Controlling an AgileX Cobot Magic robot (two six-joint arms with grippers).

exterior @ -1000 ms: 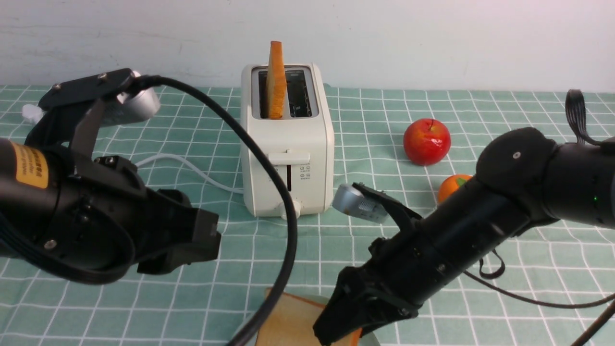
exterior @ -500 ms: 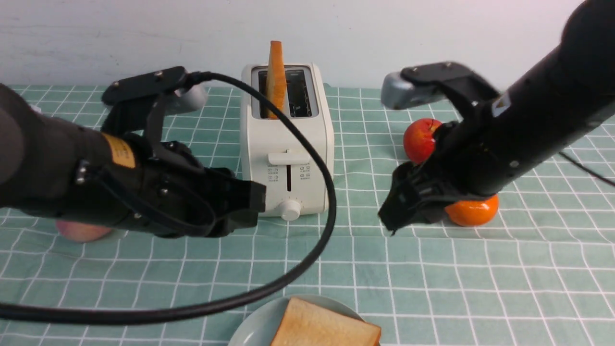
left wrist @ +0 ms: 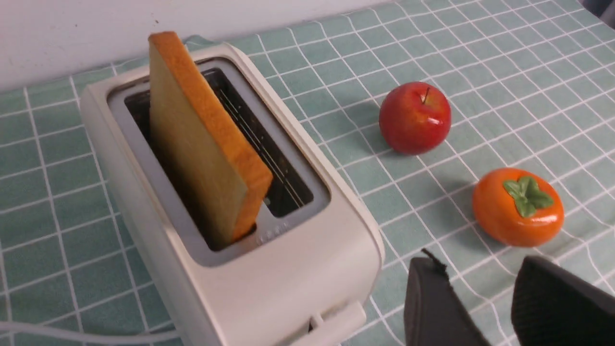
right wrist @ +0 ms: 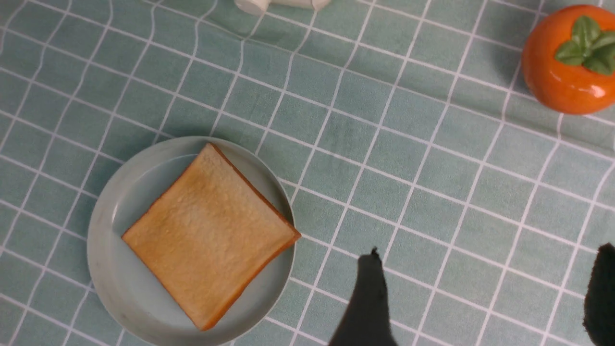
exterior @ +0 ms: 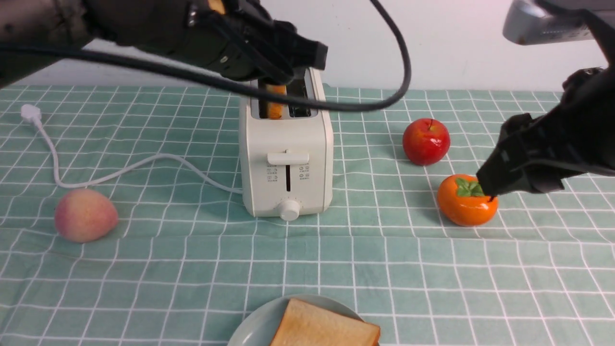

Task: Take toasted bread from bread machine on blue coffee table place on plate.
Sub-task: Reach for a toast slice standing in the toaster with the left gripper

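On plate (right wrist: 110, 283): 1 toast slice (right wrist: 211, 235), since released by right claw (right wrist: 485, 288), now wide open and withdrawn. 1 slice (left wrist: 202, 139) left in toaster (left wrist: 298, 269); left claw (left wrist: 475, 288), parted and empty, has been raised, presumably for it.

Plain whitish wall (exterior: 461, 43) behind.

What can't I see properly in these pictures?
- Toaster, front view: its far top is hidden behind the left hand.
- Plate, front view: its near part is cut off by the bottom edge.
- Persimmon, right wrist view: the picture's edge cuts it off.
- Toaster dial marks, front view: too small to read.
- Bread, left wrist view: its bottom is hidden inside the slot.
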